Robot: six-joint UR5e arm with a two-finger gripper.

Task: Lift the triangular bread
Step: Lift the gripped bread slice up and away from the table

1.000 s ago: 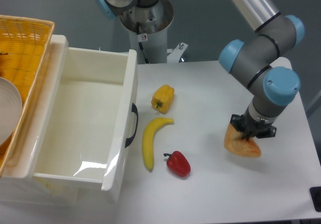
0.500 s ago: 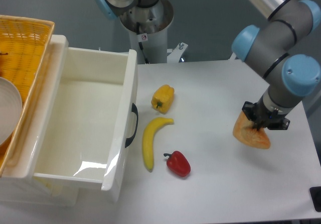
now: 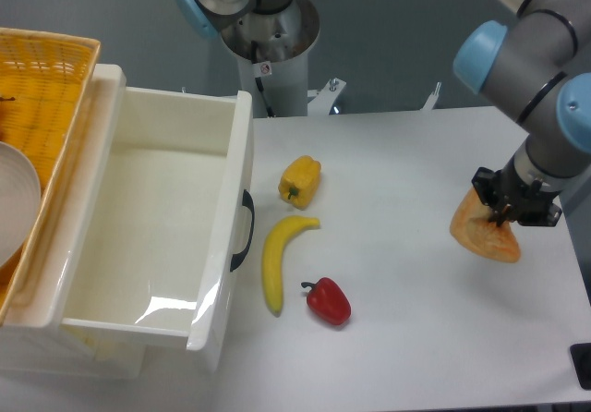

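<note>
The triangular bread (image 3: 483, 234), a flat golden-orange pastry, hangs tilted above the right side of the white table (image 3: 406, 338). My gripper (image 3: 509, 211) is shut on its upper edge and holds it clear of the surface. The arm comes down from the upper right, and its wrist hides part of the bread's top.
A yellow bell pepper (image 3: 300, 180), a banana (image 3: 275, 260) and a red pepper (image 3: 328, 301) lie mid-table. An open white drawer box (image 3: 148, 218) stands at the left, with a yellow wicker basket (image 3: 42, 79) holding a white plate to the left of it. The robot base (image 3: 268, 33) is at the back.
The gripper has risen and moved to the right with the bread in it, lifting it higher above the table. The other foods have not moved.
</note>
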